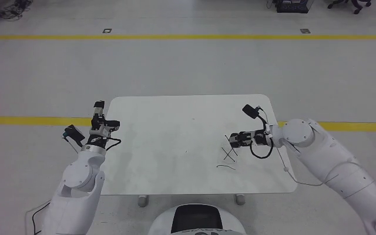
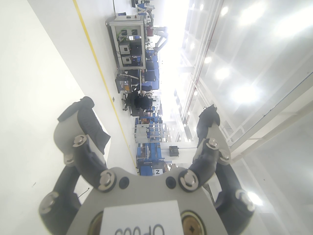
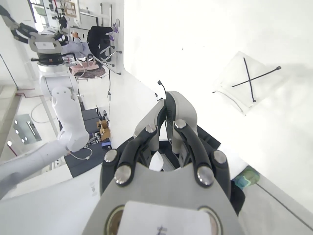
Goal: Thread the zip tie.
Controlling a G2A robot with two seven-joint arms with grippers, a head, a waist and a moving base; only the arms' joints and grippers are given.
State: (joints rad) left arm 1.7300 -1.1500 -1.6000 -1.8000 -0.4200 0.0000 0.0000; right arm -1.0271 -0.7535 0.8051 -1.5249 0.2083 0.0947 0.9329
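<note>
My right gripper (image 3: 166, 101) is shut on a thin black zip tie (image 3: 163, 89), whose head end pokes out past the fingertips. In the top view this gripper (image 1: 230, 140) hovers over the right part of the white table (image 1: 170, 129). Just beside it, two more black zip ties (image 3: 249, 80) lie crossed on the table (image 1: 229, 154). A further one (image 3: 231, 100) rests close by (image 1: 225, 167). My left gripper (image 2: 148, 106) is open and holds nothing. It sits at the table's left edge (image 1: 98, 109), pointing away toward the room.
The table's middle and far part are bare white surface. A yellow floor line (image 1: 188, 37) runs behind the table. Racks and workstations (image 2: 129, 45) stand far off in the room.
</note>
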